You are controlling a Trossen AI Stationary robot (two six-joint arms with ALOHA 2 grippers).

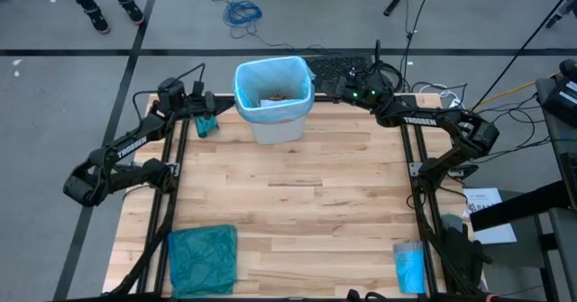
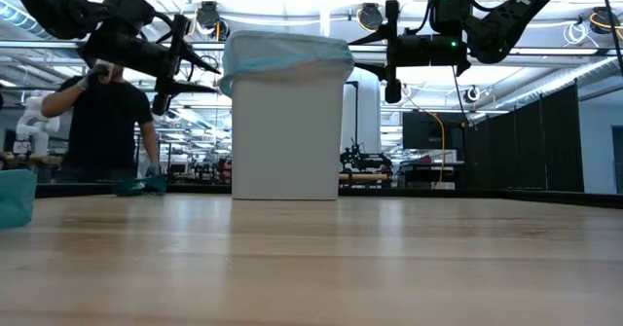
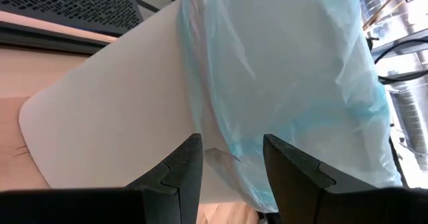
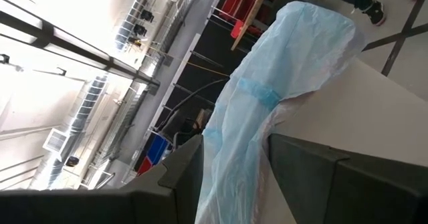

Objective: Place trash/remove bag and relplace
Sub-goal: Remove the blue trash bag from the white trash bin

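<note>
Light wooden plank tabletop (image 1: 297, 203) with a white plastic bin (image 1: 277, 126) standing upright at its far edge, centred between the two arms. Thin translucent sky-blue liner bag (image 1: 245, 93) sits in the bin, its top folded out over the rim all the way round; brown crumpled paper scraps (image 1: 276, 96) lie at the bottom inside. Left gripper (image 1: 220, 102) is up at rim height just beside the bin's left side; its wrist view shows both dark fingers (image 3: 184, 174) parted with the hanging liner edge and bin wall in front of the gap, nothing pinched. Right gripper (image 1: 326, 89) is level with the rim on the bin's right side; its fingers (image 4: 184, 177) are also apart, with the liner's overhang lying in the gap between them, but contact cannot be told. Darker teal-green plastic bag (image 1: 202, 259) lies crumpled at the near-left corner, small bright-blue roll (image 1: 409, 268) at the near-right. Low view shows a person in a dark shirt (image 2: 102, 122) in the room behind the table.
</note>
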